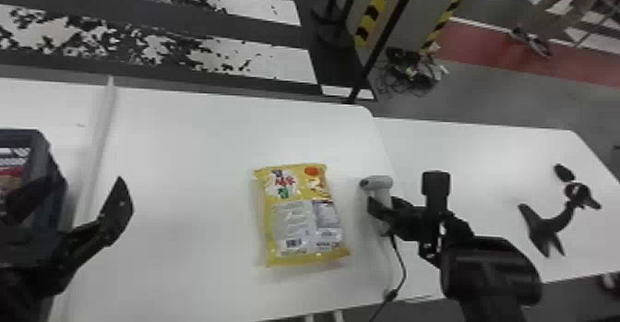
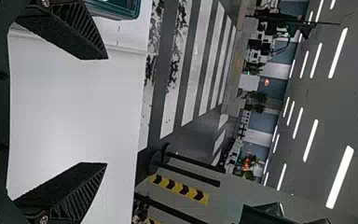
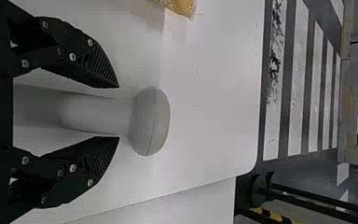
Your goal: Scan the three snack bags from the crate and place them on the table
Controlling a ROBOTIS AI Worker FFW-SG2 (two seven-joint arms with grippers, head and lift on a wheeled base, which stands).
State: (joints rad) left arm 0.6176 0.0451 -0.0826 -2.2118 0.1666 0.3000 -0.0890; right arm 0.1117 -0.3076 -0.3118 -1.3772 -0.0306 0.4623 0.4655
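Note:
In the head view, my left gripper stands open over the table's left part, beside the dark crate; a red and white bag shows inside the crate. The left wrist view has this gripper with nothing between its spread fingers. A yellow snack bag lies flat mid-table, its barcode upward. To its right, my right gripper is at the grey scanner. In the right wrist view, the open right gripper straddles the handle of the scanner, with gaps on both sides.
A second white table adjoins on the right, with a black object on it. The scanner's cable runs to the front edge. A pale raised strip crosses the table beside the crate. Posts stand beyond the far edge.

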